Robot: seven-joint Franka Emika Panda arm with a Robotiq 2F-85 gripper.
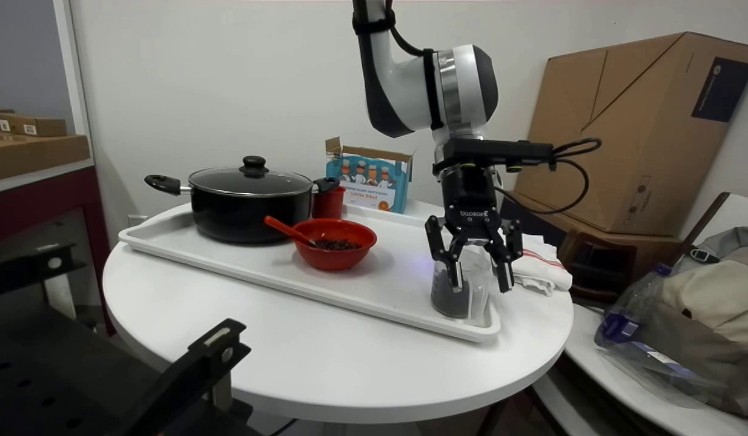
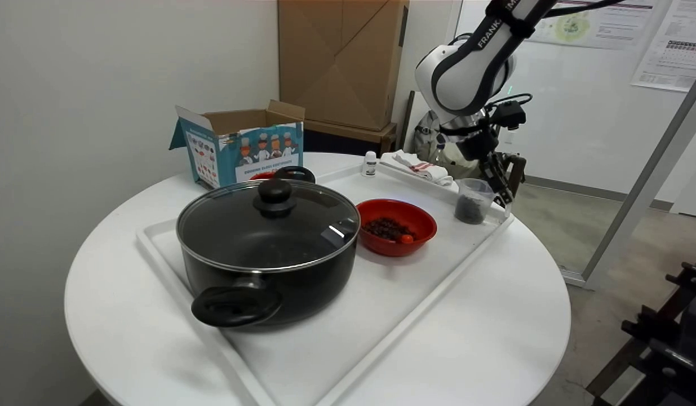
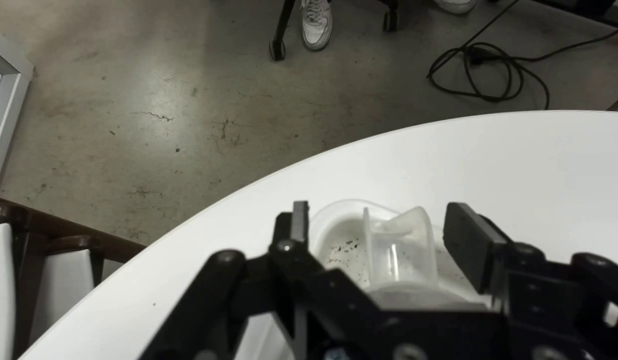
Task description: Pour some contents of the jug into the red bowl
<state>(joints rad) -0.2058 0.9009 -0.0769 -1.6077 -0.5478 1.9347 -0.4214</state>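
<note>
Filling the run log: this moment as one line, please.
jug: upright on tray, dark contents inside | gripper: open, astride jug handle | red bowl: dark pieces inside

White-and-black arm (image 1: pixel 413 91), silver band (image 1: pixel 449 79), looped cable (image 1: pixel 587 181), black pincer (image 1: pixel 481 282)

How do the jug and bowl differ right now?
The jug is clear; the bowl is opaque red. The jug is narrow; the bowl is wide and shallow. The open claw straddles the jug's handle; the bowl stands apart from it. Both sit upright on the tray, holding dark contents.
</note>
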